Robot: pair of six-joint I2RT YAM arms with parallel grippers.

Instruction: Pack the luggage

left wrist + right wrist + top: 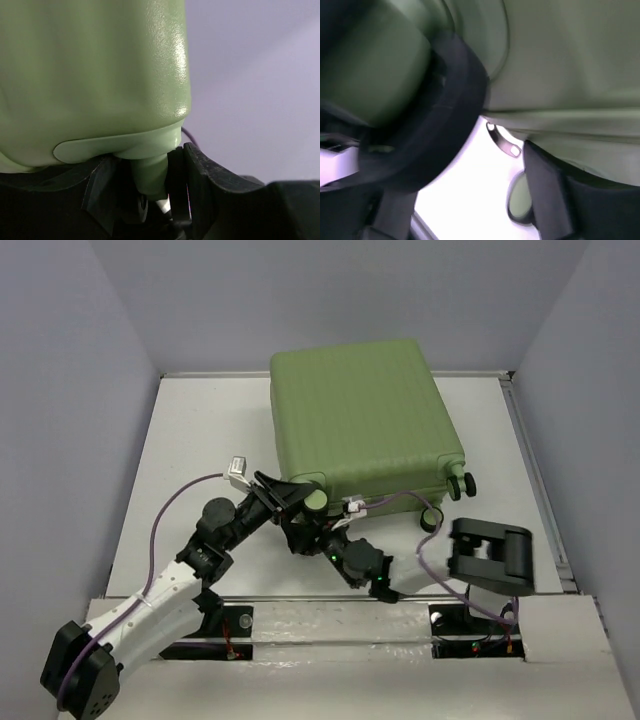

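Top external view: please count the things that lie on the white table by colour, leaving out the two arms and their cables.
Green: 1, the luggage
Total: 1

Left arm runs from the lower left up toward frame centre. The left gripper sits at centre, with one black finger at the lower right of its wrist view; grip not readable. Right arm folds leftward from the lower right. The right gripper is just below the left one; its wrist view is blurred and the jaw state is unclear.
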